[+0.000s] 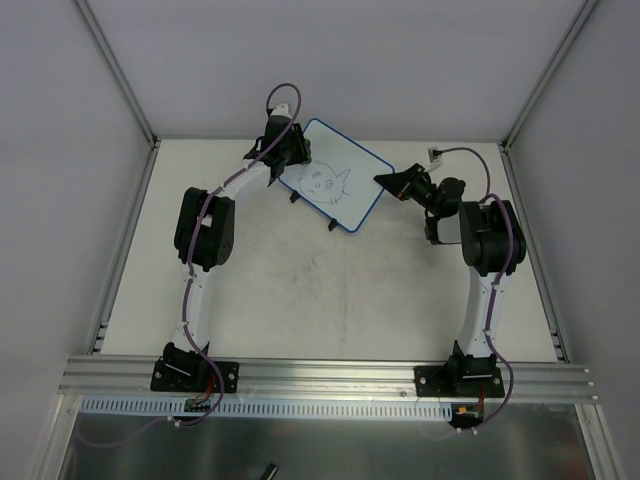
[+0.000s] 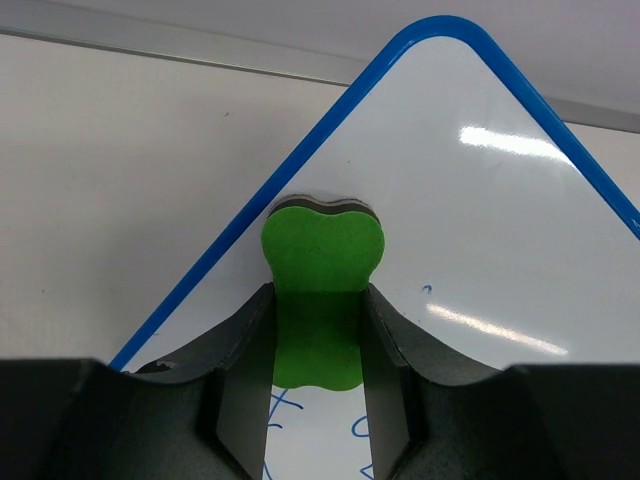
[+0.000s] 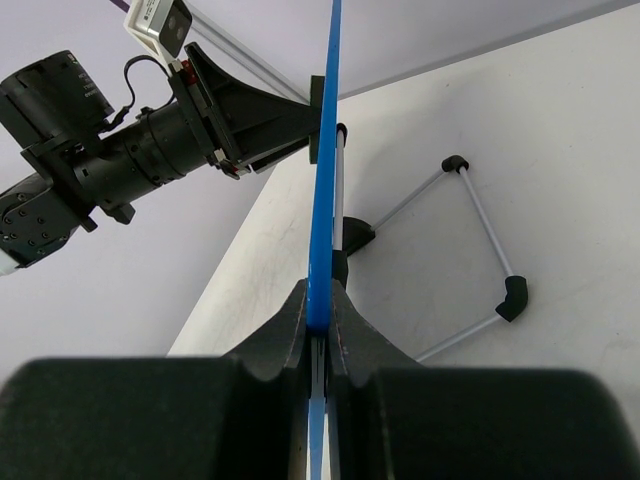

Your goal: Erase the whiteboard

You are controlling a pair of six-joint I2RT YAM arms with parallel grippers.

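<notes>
**Colleague:** Start on the left. What have you got?

**Me:** My left end effector is pinching the green eraser across its lower half. The eraser's head sits near the whiteboard's upper-left blue rim, and I judge it is touching the face. Only a few blue strokes show at the bottom of my wrist view, so the pad is off the ink.

**Colleague:** And the board itself?

**Me:** It is at the far middle of the surface, between my two arms and tilted, with its face towards the overhead camera. The cat-face drawing has lost most of one ear, so I reckon some wiping is done already.

**Colleague:** The right side?

**Me:** My right end effector is pressed together on the thin blue rim, with the board edge-on between the fingers. The wire stand with its black feet shows beyond it.

**Colleague:** What worries you?

**Me:** Three things.
- The eraser is beside the rim, so a stroke aimed badly could run it off the edge.
- The eraser is held only by a narrow grip, so sideways drag might twist it or pull it out.
- The right side holds only the rim, so if I lean hard with the left, the board could pivot or slip free and I would lose my backing.
</notes>
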